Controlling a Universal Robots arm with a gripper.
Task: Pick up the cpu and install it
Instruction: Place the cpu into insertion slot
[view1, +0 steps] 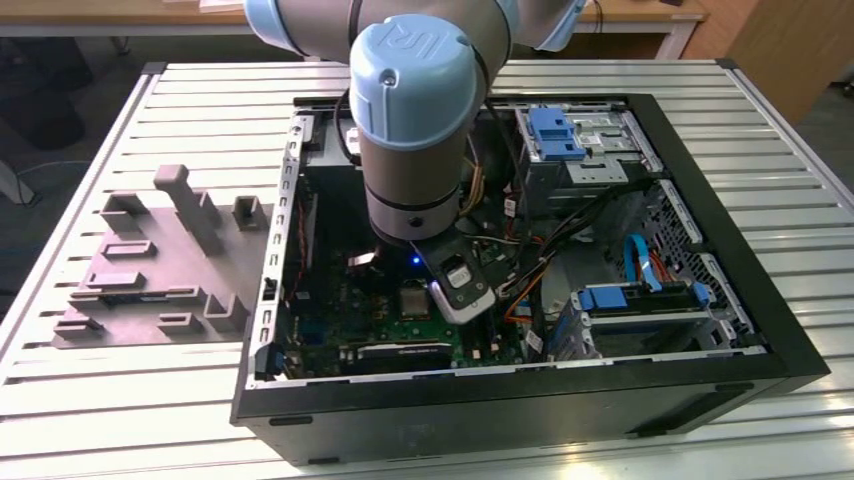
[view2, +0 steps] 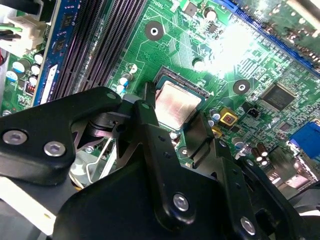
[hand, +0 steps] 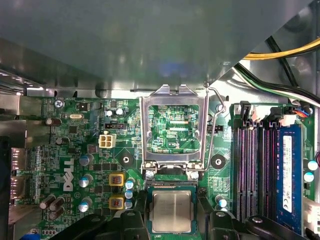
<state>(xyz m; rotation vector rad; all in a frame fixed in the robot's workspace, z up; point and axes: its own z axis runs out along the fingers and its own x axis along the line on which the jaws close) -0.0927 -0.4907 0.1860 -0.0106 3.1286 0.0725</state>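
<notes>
— Inside the open computer case (view1: 507, 405), on the green motherboard (hand: 75, 145), where is the cpu (hand: 171, 212)?

— Lying flat and level within the socket's dark border. It sits just beside the hinge of the metal socket frame (hand: 146, 130), which stands swung open, with the memory slots (hand: 250, 170) off to one side.

— How does it look?

— A small square chip with a pale silver-grey metal top. The top is brushed and slightly glossy, with softly rounded corners and a thin green rim around it. In the second wrist view it takes on a warm pinkish sheen.

— And the gripper (view2: 172, 107)?

— Its black metal stands close on two opposite sides of the chip. Whether it is actually clamping the chip or standing just clear, I cannot tell.

— The arm (view1: 414, 120)?

— In the exterior view it reaches straight down into the case.
</notes>
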